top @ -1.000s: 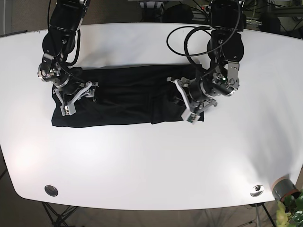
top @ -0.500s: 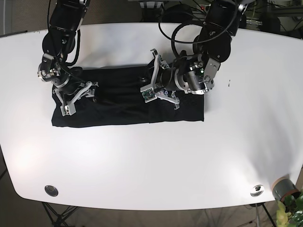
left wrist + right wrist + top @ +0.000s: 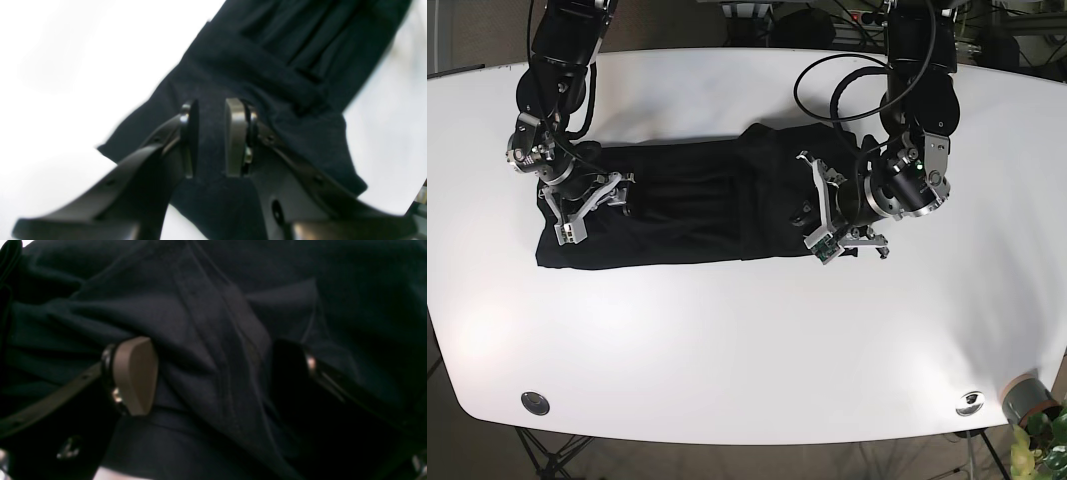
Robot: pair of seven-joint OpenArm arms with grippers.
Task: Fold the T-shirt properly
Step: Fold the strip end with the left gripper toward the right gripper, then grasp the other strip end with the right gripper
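Note:
The black T-shirt (image 3: 677,210) lies folded into a long strip across the white table (image 3: 727,350). My left gripper (image 3: 814,207) is at the shirt's right end. In the left wrist view the left gripper (image 3: 211,136) has its fingers nearly together with dark cloth (image 3: 267,50) below them. That end looks folded over and fairly flat. My right gripper (image 3: 592,205) rests on the shirt's left end. In the right wrist view the right gripper (image 3: 213,373) is open, with its fingers either side of a ridge of the shirt (image 3: 213,290).
Two round metal fittings (image 3: 535,403) (image 3: 970,402) sit near the table's front edge. A grey cylinder (image 3: 1027,398) with a plant stands off the front right corner. Cables hang behind my left arm at the back.
My left gripper swung in toward the shirt's middle, then back to its right end. The shirt's right part now reaches a little further back. My right arm has not moved.

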